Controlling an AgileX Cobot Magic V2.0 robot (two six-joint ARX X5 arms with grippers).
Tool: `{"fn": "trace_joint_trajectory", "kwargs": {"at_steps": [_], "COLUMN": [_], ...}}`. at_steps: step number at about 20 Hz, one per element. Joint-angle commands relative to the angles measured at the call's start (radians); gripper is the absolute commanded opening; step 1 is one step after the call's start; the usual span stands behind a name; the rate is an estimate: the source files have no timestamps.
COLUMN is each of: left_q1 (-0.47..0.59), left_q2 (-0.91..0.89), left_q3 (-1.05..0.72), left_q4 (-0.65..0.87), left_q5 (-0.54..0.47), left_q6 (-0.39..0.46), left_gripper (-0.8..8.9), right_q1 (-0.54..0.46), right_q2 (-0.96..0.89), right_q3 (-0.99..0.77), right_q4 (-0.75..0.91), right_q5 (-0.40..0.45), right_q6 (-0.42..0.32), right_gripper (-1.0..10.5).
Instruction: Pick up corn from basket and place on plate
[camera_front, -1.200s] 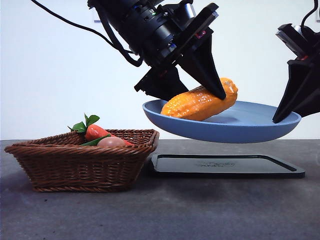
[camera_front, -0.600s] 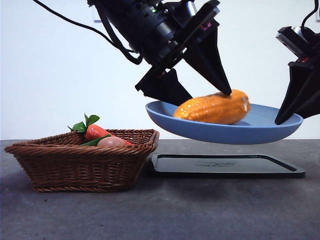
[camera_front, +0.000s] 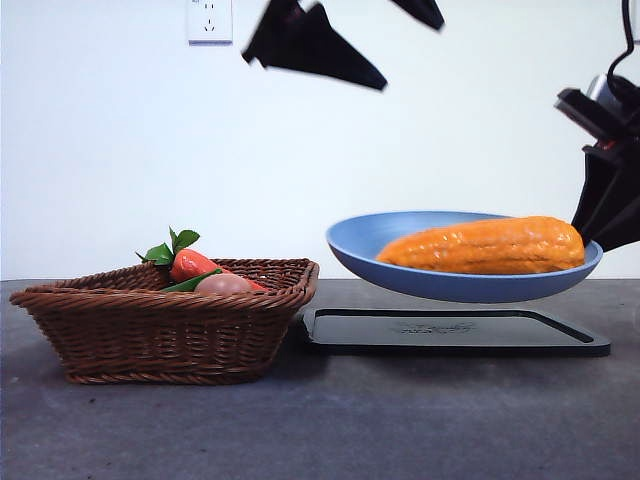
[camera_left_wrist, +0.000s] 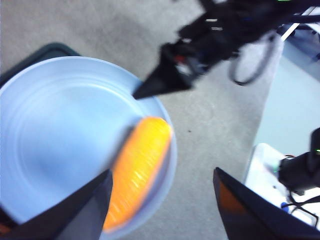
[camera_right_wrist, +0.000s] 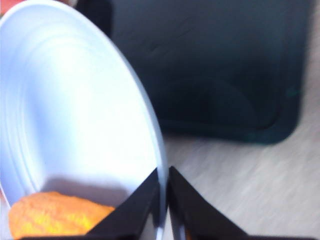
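Front view: the corn lies lengthwise in the plate, resting on the plate's inner surface with its ends close to the rim on either side. The plate is held in the air above the black tray, not touching it, and tilts slightly. The right gripper meets the plate at the rim farthest from the basket. The right wrist view shows its two jaws clamped on the plate rim, one jaw on each face, with the corn just beside them inside the plate.

The left gripper is high above the plate, near the top of the front view, well clear of the corn. In the left wrist view its jaws stand wide apart and hold nothing; the corn and plate lie below them, and the right gripper's tip touches the plate rim.

The basket sits on the grey table, beside the tray and on the side away from the right gripper. It holds a red-orange vegetable with green leaves and a pinkish-tan round item, the two just beside each other. A wall socket is on the white wall above the basket.
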Motion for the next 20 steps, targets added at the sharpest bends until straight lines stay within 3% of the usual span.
{"fn": "trace_joint_trajectory", "kwargs": {"at_steps": [1, 10, 20], "left_q1": [-0.010, -0.010, -0.010], "left_q2": [-0.025, -0.119, -0.119], "left_q3": [0.025, 0.025, 0.025], "left_q4": [-0.016, -0.032, -0.047], "left_q5": [0.005, 0.004, 0.003], "left_q6": [0.005, -0.006, -0.006], "left_gripper": [3.29, 3.29, 3.27], "right_q1": [-0.017, -0.032, -0.031], "right_q2": [0.080, 0.426, 0.528], "right_q3": [0.074, 0.363, 0.394], "right_q4": [0.016, 0.005, 0.003], "right_q5": [-0.005, -0.005, -0.004], "right_q6": [0.011, 0.057, 0.063], "right_gripper": [0.0, 0.0, 0.0]}}
